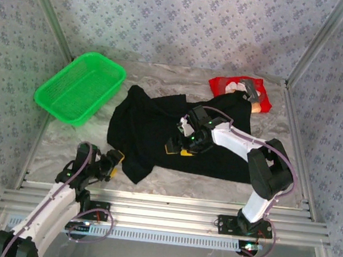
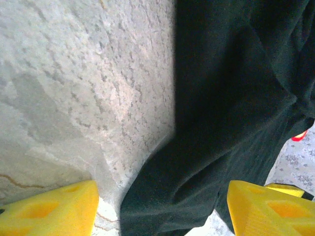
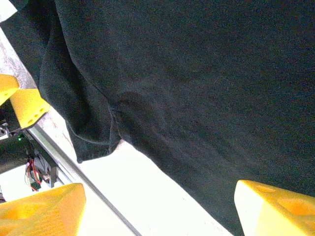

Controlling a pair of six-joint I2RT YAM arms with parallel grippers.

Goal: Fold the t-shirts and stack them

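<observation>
- From above, the black t-shirt [image 1: 158, 133] lies spread and rumpled across the middle of the marbled counter [image 1: 64, 141], with one corner trailing toward the near edge.
- The top view also takes in the red t-shirt [image 1: 241, 90], folded to a small square with its teddy-bear print up. It sits at the black t-shirt's far right corner, touching its edge.
- A green mesh basket [image 1: 80, 87] sits off the black t-shirt's far left side, apart from it.
- The left claw [image 1: 110, 162] hangs just off the black t-shirt's near left corner.
- The left wrist view adds the close detail. The fingers [image 2: 49, 211] stand wide apart and grip nothing, the shirt's hem runs down between them, and bare counter lies to the left of the hem.
- The right claw [image 1: 179, 139] hovers over the middle of the black t-shirt. From above I cannot tell whether it touches the cloth.
- The right wrist view shows that claw's fingers [image 3: 42, 211] spread apart and empty, with black cloth beneath them. Past the shirt's corner it catches a yellow finger of the left claw [image 3: 24, 105].
</observation>
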